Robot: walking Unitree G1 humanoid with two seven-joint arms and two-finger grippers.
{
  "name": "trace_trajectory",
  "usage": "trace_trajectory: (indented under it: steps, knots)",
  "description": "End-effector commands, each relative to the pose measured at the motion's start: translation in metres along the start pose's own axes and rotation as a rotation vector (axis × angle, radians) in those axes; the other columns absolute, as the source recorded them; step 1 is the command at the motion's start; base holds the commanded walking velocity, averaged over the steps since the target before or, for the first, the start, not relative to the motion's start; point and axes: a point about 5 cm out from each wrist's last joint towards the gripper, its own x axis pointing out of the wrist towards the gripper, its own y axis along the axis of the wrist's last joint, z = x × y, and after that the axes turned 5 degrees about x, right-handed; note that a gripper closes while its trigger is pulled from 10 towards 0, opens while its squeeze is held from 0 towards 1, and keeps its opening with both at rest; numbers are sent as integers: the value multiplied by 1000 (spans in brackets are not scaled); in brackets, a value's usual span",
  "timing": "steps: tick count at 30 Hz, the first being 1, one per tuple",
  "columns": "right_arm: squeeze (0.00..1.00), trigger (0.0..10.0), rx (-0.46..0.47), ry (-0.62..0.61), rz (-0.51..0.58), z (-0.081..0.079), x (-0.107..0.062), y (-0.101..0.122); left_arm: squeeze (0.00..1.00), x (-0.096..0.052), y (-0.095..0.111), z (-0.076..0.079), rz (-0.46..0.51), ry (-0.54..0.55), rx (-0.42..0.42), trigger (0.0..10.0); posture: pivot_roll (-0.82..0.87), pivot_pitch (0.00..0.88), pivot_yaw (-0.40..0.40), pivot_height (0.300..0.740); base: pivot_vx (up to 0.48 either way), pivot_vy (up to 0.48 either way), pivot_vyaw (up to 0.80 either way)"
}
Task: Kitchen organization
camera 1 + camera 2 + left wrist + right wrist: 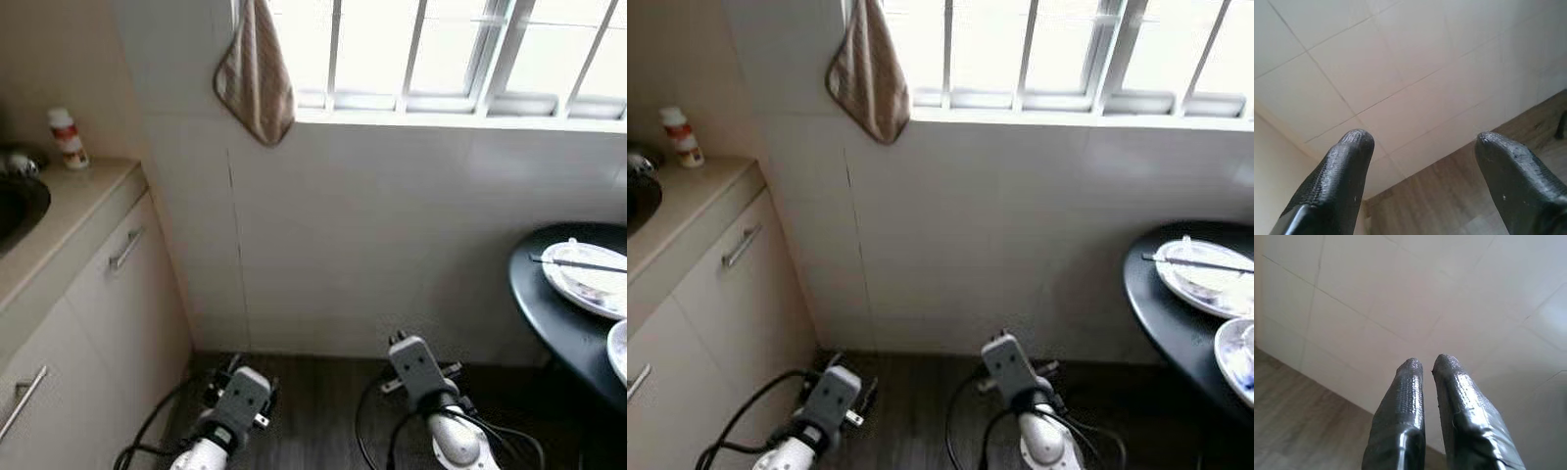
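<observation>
Both arms hang low in front of the tiled wall, nothing in either. The left gripper has its two black fingers spread wide, pointing at the joint of wall and wooden floor. The right gripper has its fingers pressed almost together, with only a thin slit between them, aimed at bare tile.

The things to be organised lie to the sides, not ahead. At about 3 o'clock in the head view stands a round black surface carrying a white plate with a pair of dark chopsticks laid across it, their long axis running roughly 9 to 3 o'clock; the rim of a second dish shows just below it. The right arm is plainly the nearer one to these. At about 9 to 10 o'clock runs the beige kitchen surface with a small white-and-red bottle and the edge of a dark sink, nearer the left arm. A striped cloth hangs at 12 o'clock at the window's left edge.

I judge the robot must turn toward 3 o'clock before any reach.
</observation>
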Motion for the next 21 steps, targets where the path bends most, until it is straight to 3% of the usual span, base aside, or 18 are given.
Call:
trace_trajectory:
  steps: [1,16,21]
  knots:
    - [0,10000,-10,-1,4,0,1,1,0,-1,-4,1,-17,-7,5,10000,16,0,-23,740,0,-326,0]
    - [0,10000,-76,-6,32,3,5,5,0,1,-3,3,-19,-5,-7,10000,11,0,-29,740,0,-378,0]
    - [0,10000,-103,-13,40,6,8,7,0,2,-3,3,-18,8,-41,10000,12,0,-36,740,0,0,0]
